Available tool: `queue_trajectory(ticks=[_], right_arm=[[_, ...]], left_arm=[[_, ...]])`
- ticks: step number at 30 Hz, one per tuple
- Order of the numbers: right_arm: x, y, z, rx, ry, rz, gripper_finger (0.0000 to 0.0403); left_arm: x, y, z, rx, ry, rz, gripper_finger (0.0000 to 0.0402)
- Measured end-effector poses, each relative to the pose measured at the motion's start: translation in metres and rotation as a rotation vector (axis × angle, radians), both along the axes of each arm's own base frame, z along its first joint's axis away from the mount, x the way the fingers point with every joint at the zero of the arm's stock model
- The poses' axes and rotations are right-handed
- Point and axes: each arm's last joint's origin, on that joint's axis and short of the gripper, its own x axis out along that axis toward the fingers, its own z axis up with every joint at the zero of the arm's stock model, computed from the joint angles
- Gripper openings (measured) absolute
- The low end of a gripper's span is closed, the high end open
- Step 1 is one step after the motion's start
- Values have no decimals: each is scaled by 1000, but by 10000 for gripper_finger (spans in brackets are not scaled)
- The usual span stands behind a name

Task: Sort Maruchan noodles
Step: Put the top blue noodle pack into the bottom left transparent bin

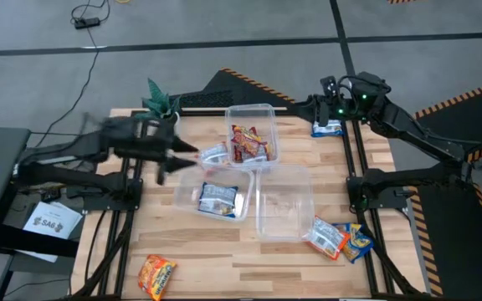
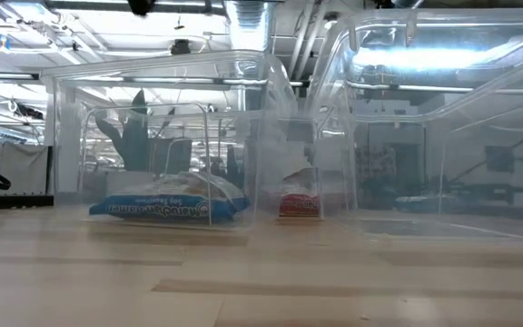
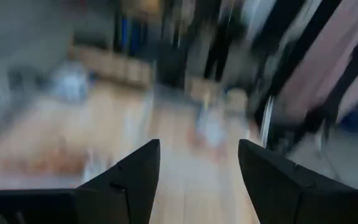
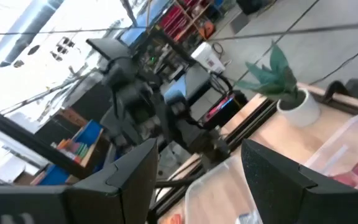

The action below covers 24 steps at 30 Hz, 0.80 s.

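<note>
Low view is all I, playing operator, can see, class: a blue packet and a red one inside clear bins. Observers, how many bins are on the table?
Observer: Three. The third bin, on the right arm's side, looks empty.
Operator: Are any packets outside the bins?
Observer: Yes, an orange packet lies alone near the table's edge on the left arm's side.
Operator: And the claws?
Observer: The left claw is open and holds nothing.
</note>
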Motion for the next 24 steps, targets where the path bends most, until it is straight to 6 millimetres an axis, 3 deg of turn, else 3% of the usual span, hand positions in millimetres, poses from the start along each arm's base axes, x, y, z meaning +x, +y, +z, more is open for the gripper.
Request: queue_trajectory(ticks=[6,9,14,18,24], right_arm=[[-2,-1,-13,74,120,-36,254],[-12,-9,-34,173,336,-248,254],[-35,-36,-82,247,840,-685,254],[-36,-65,-126,312,1056,-730,254],[-25,-104,-195,351,1240,-756,254]], left_arm=[[-55,-3,-2,-37,-260,159,197],[-70,-3,-9,-90,-302,212,197],[-80,-3,-15,-128,-331,249,197],[-78,-3,-15,-131,-329,252,197],[-72,-2,-17,-143,-308,253,197]])
